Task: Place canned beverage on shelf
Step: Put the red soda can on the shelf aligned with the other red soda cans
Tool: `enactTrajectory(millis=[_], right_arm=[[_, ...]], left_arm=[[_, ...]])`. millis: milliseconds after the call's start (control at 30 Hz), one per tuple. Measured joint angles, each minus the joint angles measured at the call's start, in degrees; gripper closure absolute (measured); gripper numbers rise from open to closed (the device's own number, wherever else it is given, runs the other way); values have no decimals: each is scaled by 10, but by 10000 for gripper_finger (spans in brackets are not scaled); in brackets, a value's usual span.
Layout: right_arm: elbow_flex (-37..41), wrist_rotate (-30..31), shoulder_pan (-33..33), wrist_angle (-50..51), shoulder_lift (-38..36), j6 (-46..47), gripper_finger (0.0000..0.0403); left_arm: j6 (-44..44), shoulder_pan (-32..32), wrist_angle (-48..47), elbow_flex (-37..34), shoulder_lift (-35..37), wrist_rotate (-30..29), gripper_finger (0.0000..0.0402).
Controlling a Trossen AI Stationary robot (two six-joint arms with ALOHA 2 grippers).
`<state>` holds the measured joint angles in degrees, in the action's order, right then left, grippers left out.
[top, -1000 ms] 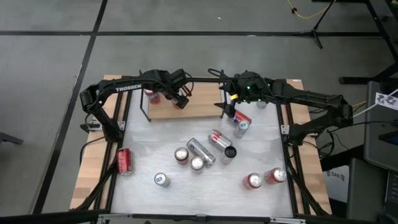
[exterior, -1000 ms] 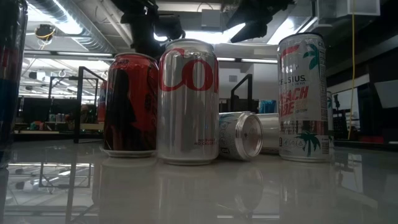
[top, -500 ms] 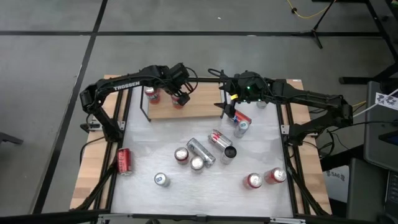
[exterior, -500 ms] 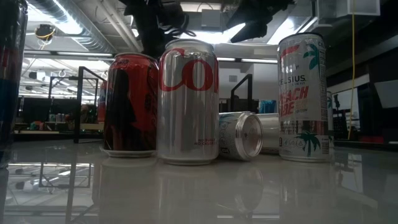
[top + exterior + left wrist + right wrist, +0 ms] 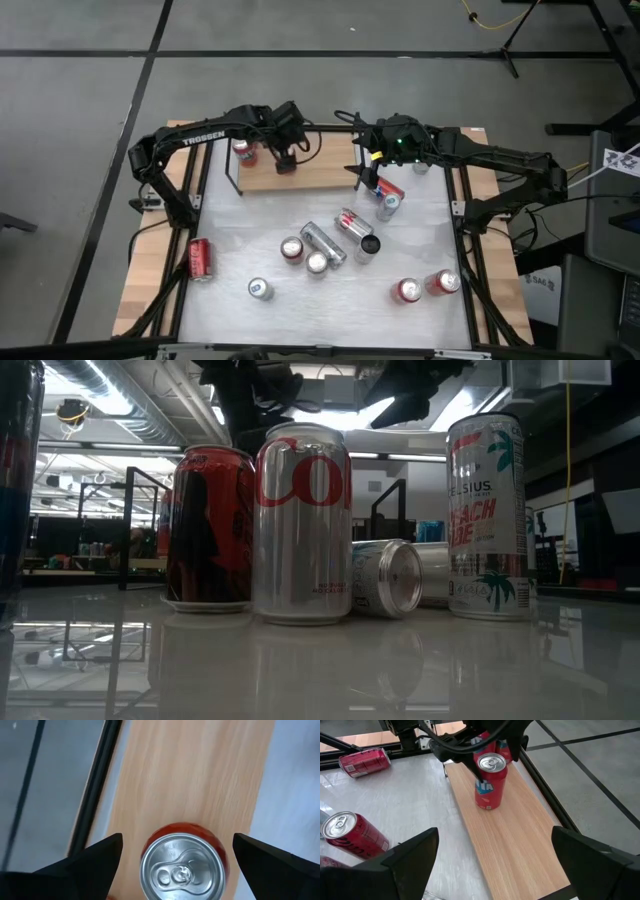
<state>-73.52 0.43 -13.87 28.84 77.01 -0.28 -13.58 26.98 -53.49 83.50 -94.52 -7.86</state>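
A red canned beverage (image 5: 182, 867) stands upright on its base on the wooden shelf (image 5: 200, 780), seen also in the right wrist view (image 5: 489, 782). My left gripper (image 5: 284, 152) hangs open just above it. Its fingers (image 5: 102, 857) stand on either side of the can's top and do not touch it. A second can (image 5: 243, 152) stands on the shelf's left end. My right gripper (image 5: 362, 168) waits open over the shelf's right part, nothing between its fingers (image 5: 410, 855).
Several cans stand or lie on the white tabletop: a red one lying at the left (image 5: 200, 258), a cluster in the middle (image 5: 323, 243), two at the near right (image 5: 425, 286), and one lying (image 5: 352, 832) near my right gripper. Black rails (image 5: 232, 170) edge the shelf.
My left gripper has risen a little above the red can and rolled about its own pointing line, staying open. The can has kept its place, upright on the shelf.
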Motion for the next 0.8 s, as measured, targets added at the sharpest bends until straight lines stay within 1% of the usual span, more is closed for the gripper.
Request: enactTrajectory(millis=[200,367,533,800], right_arm=[[0,0,0,0,0,0,24],[0,0,0,0,0,0,24],[0,0,0,-2,0,0,24],[0,0,0,-4,0,0,24]], left_arm=[[-75,10,0,0,0,3,32],[-105,30,-20,0,0,60,32],[-108,41,-27,0,0,89,32],[-110,42,-26,-23,1,90,32]])
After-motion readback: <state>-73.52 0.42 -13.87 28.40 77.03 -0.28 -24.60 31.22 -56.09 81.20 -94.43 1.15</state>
